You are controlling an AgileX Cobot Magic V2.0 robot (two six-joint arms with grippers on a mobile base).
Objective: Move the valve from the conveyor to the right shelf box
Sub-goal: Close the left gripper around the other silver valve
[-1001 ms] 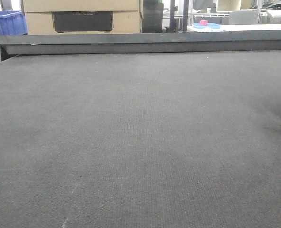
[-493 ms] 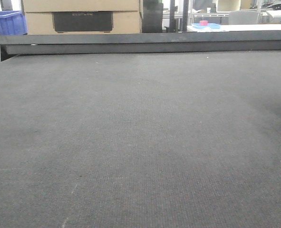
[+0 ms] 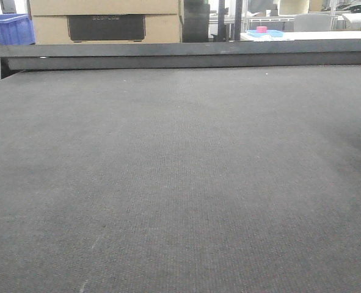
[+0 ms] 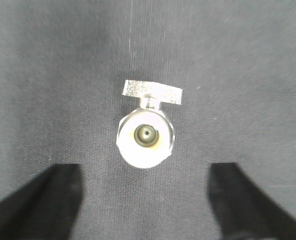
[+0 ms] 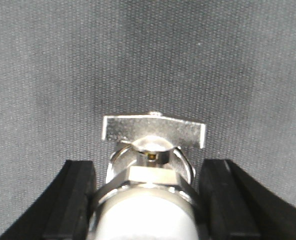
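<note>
The conveyor (image 3: 180,183) fills the front view as a wide dark grey woven belt; neither a valve nor a gripper shows there. In the left wrist view a silver valve (image 4: 144,138) stands on the belt, its flat handle (image 4: 152,93) on the far side. My left gripper (image 4: 145,175) hangs open just short of it, and its black fingers (image 4: 42,200) stand wide apart. In the right wrist view another silver valve (image 5: 150,185) sits between the black pads (image 5: 75,200) of my right gripper (image 5: 148,170), which press on its body from both sides. The right shelf box is out of view.
A dark raised rail (image 3: 186,56) runs along the belt's far edge. Behind it stand a cardboard box (image 3: 105,23) with a black panel, a blue crate (image 3: 8,29) at the far left and a white table (image 3: 302,35) with a pink object at the far right.
</note>
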